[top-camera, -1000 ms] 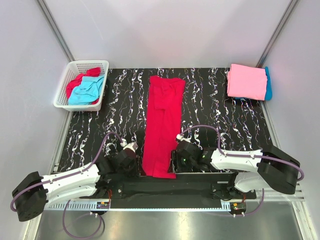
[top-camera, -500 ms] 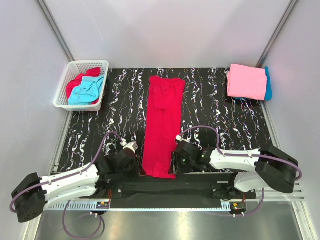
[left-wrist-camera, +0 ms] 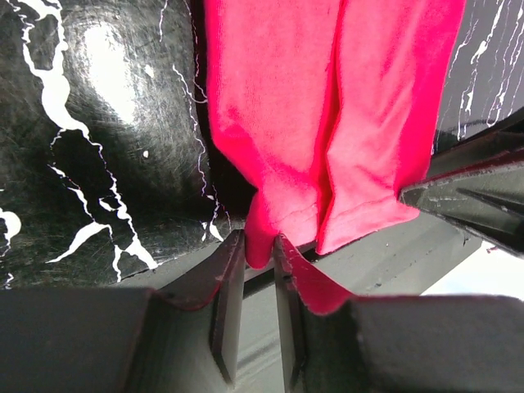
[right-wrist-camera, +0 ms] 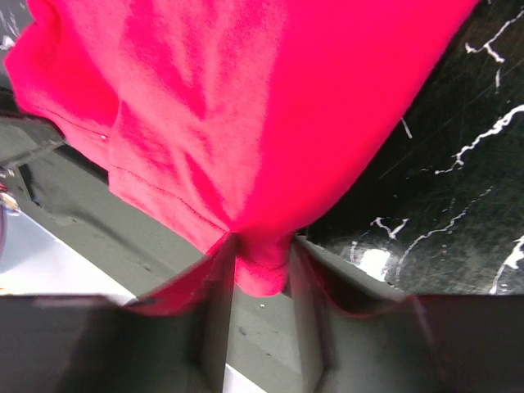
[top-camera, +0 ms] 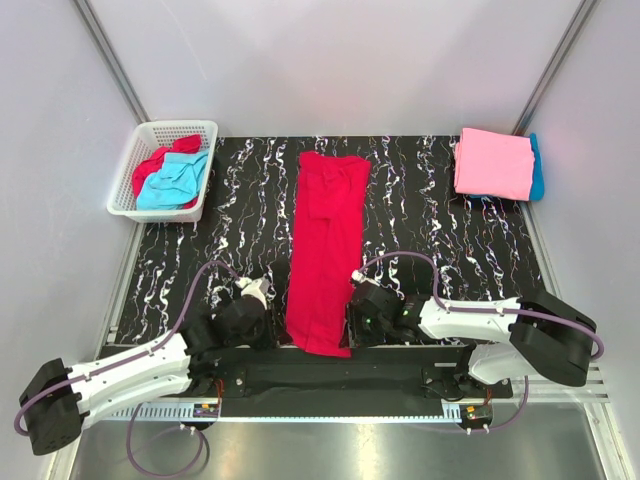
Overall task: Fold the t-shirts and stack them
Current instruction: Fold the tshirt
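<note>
Both arms lie low along the near edge of the table (top-camera: 430, 230), reaching inward toward each other. The left gripper (left-wrist-camera: 258, 246) is clamped on the near left corner of the red shirt (top-camera: 325, 250). The right gripper (right-wrist-camera: 260, 246) is clamped on its near right corner. This shirt lies mid-table as a long folded strip. There are five shirts. The basket (top-camera: 150, 135), far left, holds a second red shirt (top-camera: 150, 165) and a turquoise shirt (top-camera: 175, 182). At far right, the pink shirt (top-camera: 493, 163) sits folded on another turquoise shirt (top-camera: 537, 165).
</note>
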Motion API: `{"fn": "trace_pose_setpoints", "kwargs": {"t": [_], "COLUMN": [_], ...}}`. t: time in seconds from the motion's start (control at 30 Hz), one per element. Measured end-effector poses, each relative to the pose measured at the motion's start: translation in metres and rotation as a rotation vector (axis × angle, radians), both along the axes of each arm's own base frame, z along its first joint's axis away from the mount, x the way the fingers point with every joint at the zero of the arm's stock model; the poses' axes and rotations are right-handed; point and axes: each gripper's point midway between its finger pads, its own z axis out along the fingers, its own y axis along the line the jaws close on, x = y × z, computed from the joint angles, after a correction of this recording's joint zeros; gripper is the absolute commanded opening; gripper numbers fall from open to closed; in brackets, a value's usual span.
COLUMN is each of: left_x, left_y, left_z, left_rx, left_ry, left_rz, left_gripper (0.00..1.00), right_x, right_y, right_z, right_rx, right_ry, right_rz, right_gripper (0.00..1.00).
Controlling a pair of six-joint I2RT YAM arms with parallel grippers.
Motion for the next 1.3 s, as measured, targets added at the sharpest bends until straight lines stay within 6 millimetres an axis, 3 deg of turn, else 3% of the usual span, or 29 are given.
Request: {"fn": "trace_pose_setpoints", "kwargs": {"t": [0.07,0.1,0.17,0.63,1.03,1.13,1.3], "left_x": [0.000,0.000,0.000,-0.004,-0.017,-0.008,0.024], "left_y": [0.000,0.000,0.000,-0.002,-0.013,-0.011,-0.013], "left_z": [0.000,0.000,0.000,0.001,0.024,0.038,0.068], "left_rx": [0.000,0.001,0.002,-0.007,-0.065,-0.020,0.085], "left_ry": [0.000,-0.001,-0.003,0.007,-0.029,-0.057,-0.122], "left_rz": [0.001,0.001,-0.001,-0.034,-0.104,-0.069,0.040], "left_gripper": [0.15,0.12,0.00,0.00,0.00,0.00,0.00], "right_x": [-0.001,-0.001,-0.001,-0.008,-0.026,-0.021,-0.002], "right_y": [-0.001,-0.002,-0.003,-0.011,-0.023,-0.027,-0.026], "right_z": [-0.001,-0.002,-0.002,0.006,0.019,0.030,0.060], "right_rx": [-0.007,-0.010,-0.014,-0.030,-0.047,-0.050,-0.030], "right_ry": [0.001,0.002,0.008,0.014,0.019,-0.012,-0.110], "right_rz": [0.003,0.004,-0.003,-0.026,-0.020,-0.042,-0.099], "right_gripper": [0.01,0.00,0.00,0.00,0.00,0.00,0.00]}}
